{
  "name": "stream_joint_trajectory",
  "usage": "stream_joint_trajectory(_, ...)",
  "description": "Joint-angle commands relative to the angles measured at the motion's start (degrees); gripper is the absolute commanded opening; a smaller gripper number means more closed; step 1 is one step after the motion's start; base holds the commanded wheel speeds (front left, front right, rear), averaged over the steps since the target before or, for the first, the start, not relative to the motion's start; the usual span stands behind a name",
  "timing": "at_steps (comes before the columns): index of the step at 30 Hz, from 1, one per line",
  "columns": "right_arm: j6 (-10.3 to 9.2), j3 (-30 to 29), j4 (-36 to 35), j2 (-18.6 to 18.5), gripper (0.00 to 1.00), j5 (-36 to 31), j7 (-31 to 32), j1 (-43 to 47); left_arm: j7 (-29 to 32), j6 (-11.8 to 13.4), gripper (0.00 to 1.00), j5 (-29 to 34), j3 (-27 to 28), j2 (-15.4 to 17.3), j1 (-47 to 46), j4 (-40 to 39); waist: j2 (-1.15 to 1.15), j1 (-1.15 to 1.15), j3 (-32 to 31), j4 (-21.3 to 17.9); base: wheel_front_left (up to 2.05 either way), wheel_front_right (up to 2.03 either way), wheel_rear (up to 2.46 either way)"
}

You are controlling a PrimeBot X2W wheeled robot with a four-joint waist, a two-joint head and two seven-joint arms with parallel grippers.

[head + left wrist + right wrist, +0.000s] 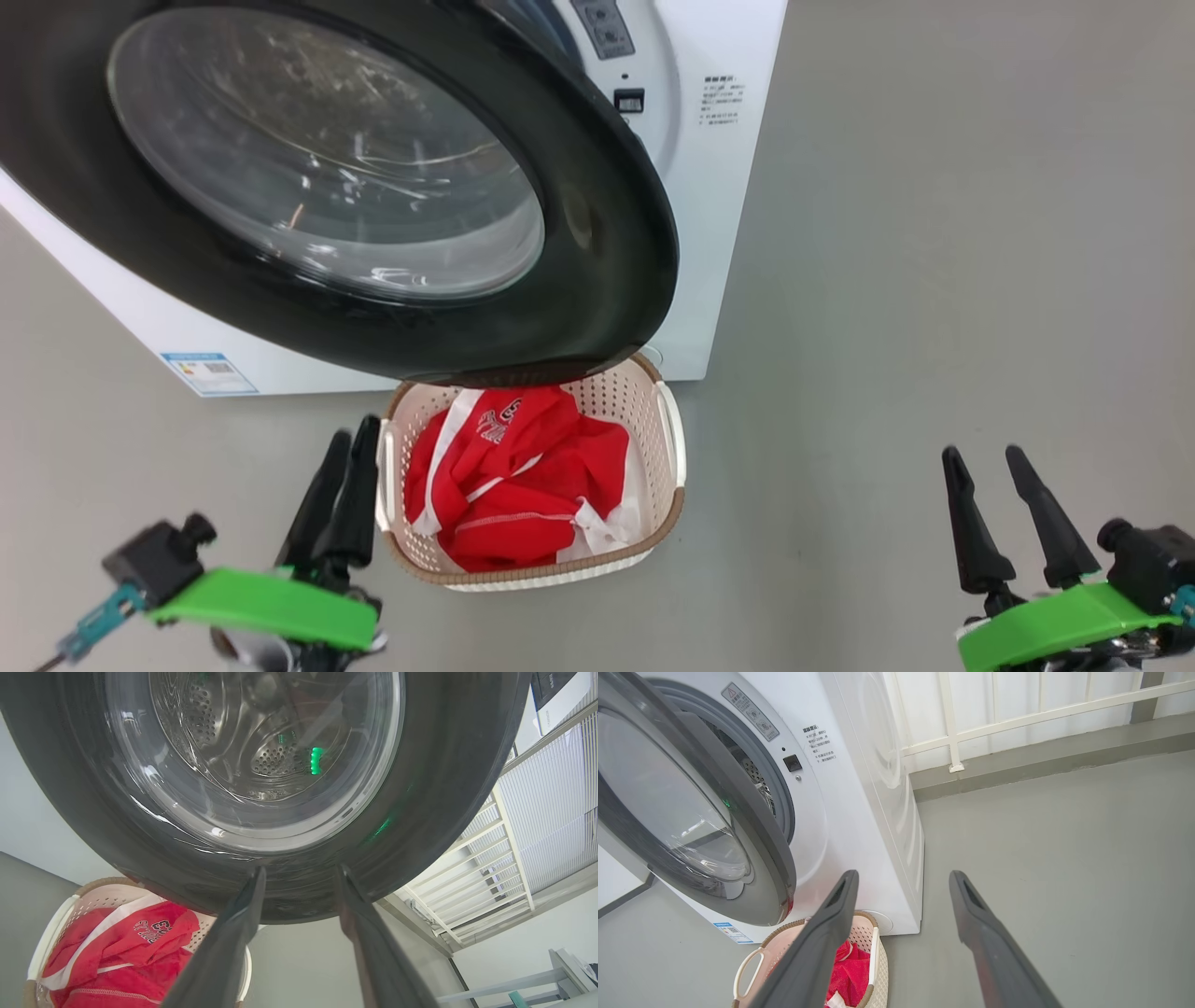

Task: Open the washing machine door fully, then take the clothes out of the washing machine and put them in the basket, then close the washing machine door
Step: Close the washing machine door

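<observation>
Left claw (355,431): fingers apart in its wrist view (301,870), nothing between them. Right claw (983,455): fingers wide apart, empty.

Door (327,168) stands ajar, ahead of and above the left claw. In the wrist view the fingertips sit right at its lower black edge; I cannot tell whether they touch it. Clothes (523,476) lie heaped in the basket (674,504), just right of the left claw and well left of the right claw. The drum (275,760), seen through the door, shows no red, so I judge unloading done. Only the closing is left.

Risks from here:
1. The door edge is glossy and curved. Parted fingers could slide off or straddle it during a push, so the door swings partway and fails to catch.
2. The door's lower edge overhangs the basket's far end. Clearance above the heap cannot be judged. If the fabric rides high, the swing may drag it or shift the basket.
3. The left claw is close beside the basket wall. A sideways sweep could knock the basket into the washer (719,233).
4. A weak push may let the door bounce back open.
5. The right claw is well clear: low risk.
</observation>
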Motion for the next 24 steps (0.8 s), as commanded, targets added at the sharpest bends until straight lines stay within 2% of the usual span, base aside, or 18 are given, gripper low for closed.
stream_joint_trajectory(1,0.37,1.1,-1.3,-1.0,1.00,-0.2,-0.4,-0.1,-0.3,-0.3,0.92,1.0,2.7,1.3,0.4,-1.1,0.00,0.00,-0.5,0.1,0.00,0.00,0.00)
stream_joint_trajectory(2,0.37,1.1,-1.3,-1.1,1.00,-0.2,-0.4,0.1,-0.3,-0.3,1.00,1.4,3.1,1.2,1.0,-1.0,0.00,0.00,-0.8,0.1,0.00,0.00,0.00)
stream_joint_trajectory(13,0.37,0.6,-1.2,-1.6,1.00,-0.3,-0.4,2.8,-0.3,-0.3,1.00,8.1,7.0,1.3,6.2,-1.1,0.00,0.00,-3.6,0.4,0.00,0.00,0.00)
stream_joint_trajectory(24,0.37,-0.5,-1.6,-1.8,1.00,-0.4,-0.4,5.1,-0.3,-0.3,1.00,25.9,11.4,1.1,10.0,-2.3,0.00,0.00,-5.2,0.1,0.00,0.00,0.00)
